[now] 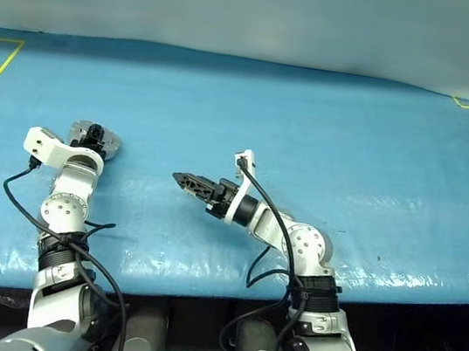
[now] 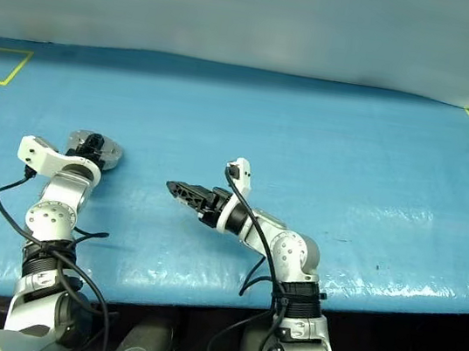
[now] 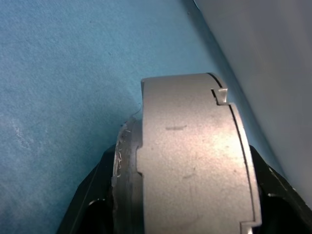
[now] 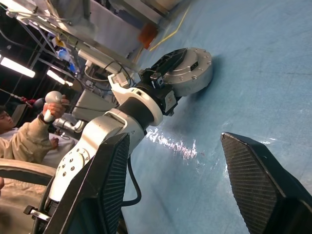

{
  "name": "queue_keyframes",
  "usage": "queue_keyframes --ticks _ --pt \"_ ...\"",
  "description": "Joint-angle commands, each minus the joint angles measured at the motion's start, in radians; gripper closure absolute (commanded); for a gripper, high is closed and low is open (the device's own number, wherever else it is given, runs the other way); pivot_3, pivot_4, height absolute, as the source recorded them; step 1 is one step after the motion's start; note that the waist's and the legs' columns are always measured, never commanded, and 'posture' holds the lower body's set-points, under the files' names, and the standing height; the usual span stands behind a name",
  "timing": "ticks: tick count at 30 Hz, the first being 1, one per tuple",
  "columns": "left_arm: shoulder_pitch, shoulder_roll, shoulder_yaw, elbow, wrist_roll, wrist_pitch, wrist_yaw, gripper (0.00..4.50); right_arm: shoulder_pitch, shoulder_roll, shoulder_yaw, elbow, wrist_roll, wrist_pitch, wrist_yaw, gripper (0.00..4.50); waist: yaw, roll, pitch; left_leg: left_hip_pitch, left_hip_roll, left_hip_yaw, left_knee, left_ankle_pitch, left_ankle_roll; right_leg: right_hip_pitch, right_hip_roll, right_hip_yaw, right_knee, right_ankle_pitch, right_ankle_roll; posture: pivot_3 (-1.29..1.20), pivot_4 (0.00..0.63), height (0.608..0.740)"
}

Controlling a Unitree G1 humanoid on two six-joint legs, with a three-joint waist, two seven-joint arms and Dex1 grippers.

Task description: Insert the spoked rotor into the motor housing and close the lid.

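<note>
At the table's left side, the left gripper's jaws are opening around the closed motor housing, lid shut. The right gripper hovers mid-table, jaws apart, empty.

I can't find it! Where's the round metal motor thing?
The motor housing lies on the blue table, on the robot's left, with the left hand around it.

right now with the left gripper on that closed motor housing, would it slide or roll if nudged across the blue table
Probably slide, not roll: the motor housing is tilted between the jaws on the blue table, a shallow disc with its lid shut. It looks like solid grey metal, so likely stiff and heavy for its size. The left gripper spans its flat faces, which could slip.
</note>
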Motion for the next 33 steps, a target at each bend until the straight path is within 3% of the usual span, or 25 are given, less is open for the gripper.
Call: queue_keyframes --ticks 1,5,16,19,23,26,28,33 --pt "0.019 0.005 0.006 -0.074 0.012 0.008 0.002 1.28 -0.005 0.006 0.003 -0.04 0.005 -0.018 0.011 1.32 -0.001 0.0 0.0 0.0 0.0 0.0 0.0 0.0 0.0 0.0 0.0 0.0 0.0 0.0 0.0 0.0 0.15 0.74" --pt "0.047 0.017 0.004 -0.09 0.058 0.002 0.027 0.08 -0.008 0.006 0.006 -0.04 -0.002 -0.019 0.014 1.32 0.0 0.0 0.0 0.0 0.0 0.0 0.0 0.0 0.0 0.0 0.0 0.0 0.001 0.0 0.0 0.0 0.15 0.74" --pt "0.231 0.05 0.083 -0.287 0.069 -0.008 0.029 0.04 -0.012 0.007 -0.009 -0.024 -0.026 -0.02 -0.004 1.32 -0.006 0.0 0.0 0.001 0.0 0.0 0.0 0.001 -0.001 0.0 0.0 0.0 0.001 0.0 0.0 0.0 0.15 0.74" --pt "0.313 0.082 0.068 -0.368 0.059 0.008 -0.064 0.04 -0.014 0.005 -0.01 -0.02 -0.048 -0.046 -0.01 1.32 -0.006 0.0 0.0 0.001 0.0 0.0 0.0 0.001 -0.001 0.001 0.0 0.0 0.001 0.0 0.0 0.0 0.15 0.74" --pt "0.434 0.141 -0.05 -0.532 0.099 -0.031 -0.323 0.04 -0.011 -0.029 0.022 -0.02 -0.141 -0.17 0.018 1.32 0.003 0.0 0.0 0.001 0.0 0.0 0.0 0.001 -0.001 0.001 0.0 0.0 0.001 -0.001 -0.001 0.0 0.15 0.74" --pt "0.535 0.207 -0.203 -0.633 0.238 -0.097 -0.506 0.04 -0.017 -0.11 0.087 0.007 -0.29 -0.363 0.076 1.32 0.008 0.002 0.0 0.001 0.0 0.001 0.0 0.001 -0.002 0.001 -0.001 0.0 0.0 -0.005 -0.002 0.0 0.15 0.74" --pt "0.582 0.253 -0.298 -0.658 0.355 -0.15 -0.581 0.04 -0.028 -0.167 0.121 0.048 -0.385 -0.486 0.1 1.32 0.006 0.002 0.0 0.003 0.0 0.003 -0.001 0.001 -0.002 0.001 -0.001 0.001 0.0 -0.006 -0.001 0.0 0.15 0.74" --pt "0.611 0.28 -0.411 -0.629 0.461 -0.25 -0.727 0.04 -0.082 -0.244 0.113 0.203 -0.504 -0.669 0.124 1.32 0.0 0.003 0.0 0.005 0.001 0.005 -0.002 0.001 -0.002 0.001 -0.001 0.002 0.002 -0.006 -0.002 0.0 0.15 0.74"
